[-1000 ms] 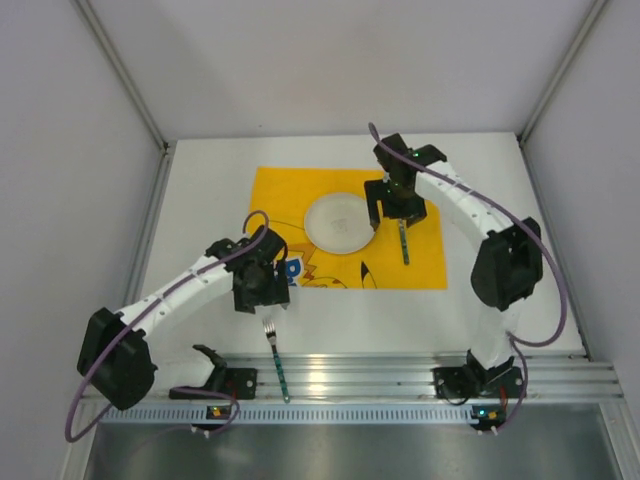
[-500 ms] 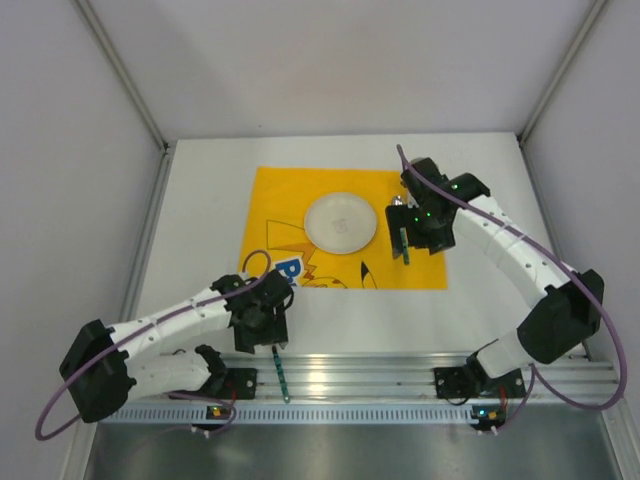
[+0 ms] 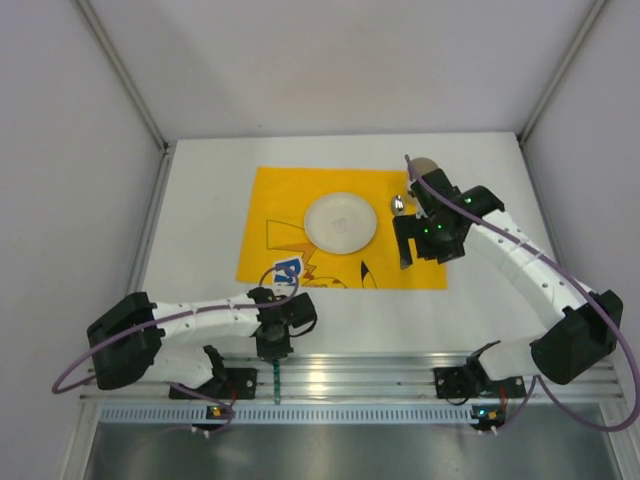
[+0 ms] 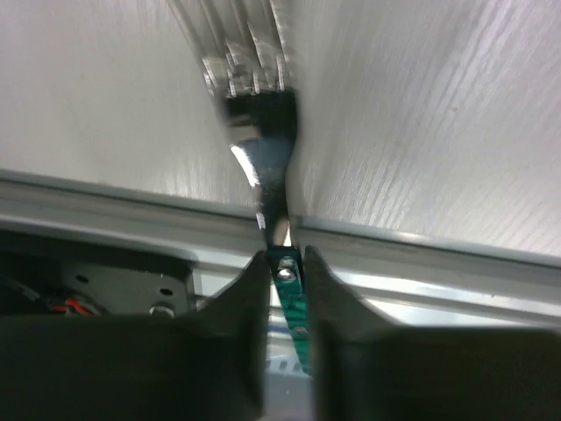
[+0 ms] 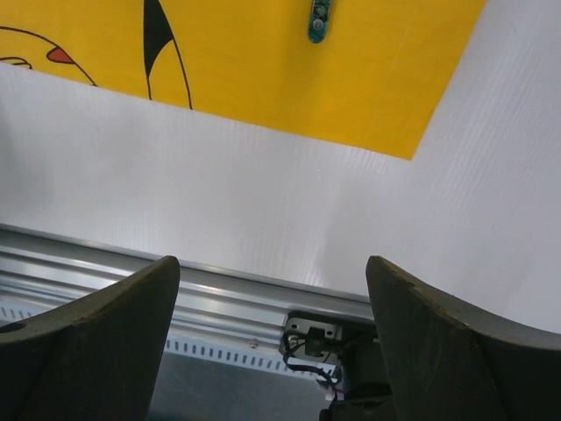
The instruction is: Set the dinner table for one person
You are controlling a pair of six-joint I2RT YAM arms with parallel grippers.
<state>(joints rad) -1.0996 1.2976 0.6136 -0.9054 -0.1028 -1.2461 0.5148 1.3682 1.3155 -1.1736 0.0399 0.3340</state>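
Note:
On the white dinner table point(image 3: 200, 200) lies a yellow placemat point(image 3: 280, 190) with a round white plate point(image 3: 341, 222) on it. My left gripper point(image 3: 274, 345) is low at the table's near edge, shut on the green handle of a fork point(image 3: 275, 380). The left wrist view shows that gripper point(image 4: 285, 260) pinching the handle, and the fork point(image 4: 254, 96) points its tines away over the table. A spoon point(image 3: 397, 204) lies right of the plate, its handle mostly hidden by my right gripper point(image 3: 415, 248). The right gripper point(image 5: 272, 267) is open and empty, with the spoon's handle tip point(image 5: 318, 19) beyond it.
A ribbed aluminium rail point(image 3: 400, 375) runs along the near edge, with both arm bases bolted to it. The fork's handle crosses this rail point(image 4: 456, 254). Grey walls close in the table on the left, right and far sides.
My left arm dropped towards the rail and its jaws closed on the fork's handle. My right gripper moved right and nearer, away from the plate, and stays open.

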